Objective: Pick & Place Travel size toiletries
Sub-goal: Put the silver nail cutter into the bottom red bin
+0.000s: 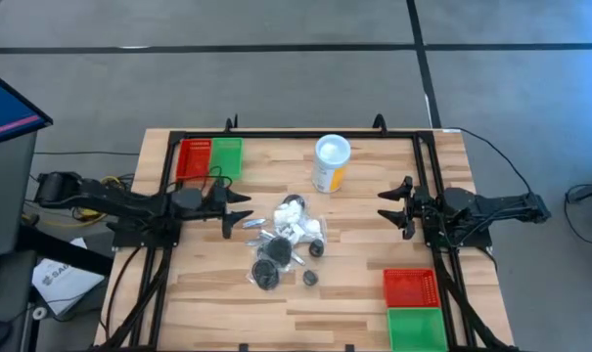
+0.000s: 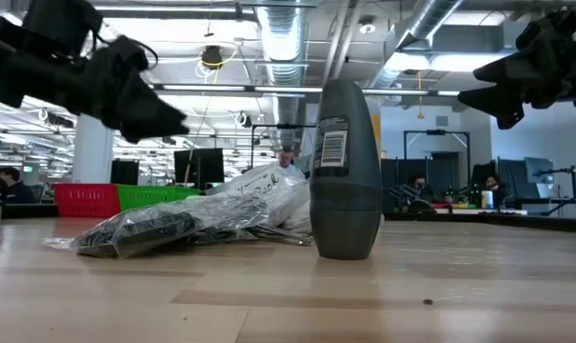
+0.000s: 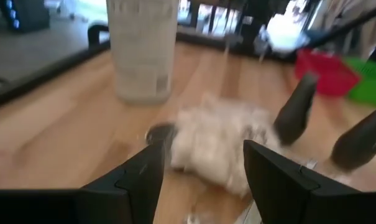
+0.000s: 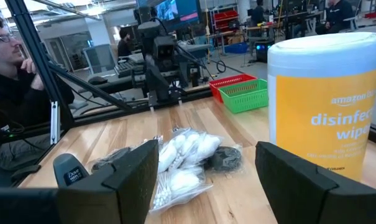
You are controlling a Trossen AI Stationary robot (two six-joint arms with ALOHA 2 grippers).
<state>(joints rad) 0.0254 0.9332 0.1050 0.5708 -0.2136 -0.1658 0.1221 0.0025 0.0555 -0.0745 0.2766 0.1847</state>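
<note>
Left gripper (image 1: 245,210) hangs over the table's left side, fingers half open, holding nothing, just beside the toiletries (image 1: 288,240). These lie heaped mid-table (white packets, wrapped dark pucks, a small dark bottle (image 2: 345,171) standing upright). Right gripper (image 1: 391,206) hangs at the right, partly open, empty, well apart.

Glossy clear plastic wrap (image 2: 183,221) crinkles on the smooth wooden table (image 2: 288,295) beside a matt dark bottle (image 2: 345,171).

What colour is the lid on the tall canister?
White, on a yellow canister; clearest in the right wrist view.
</note>
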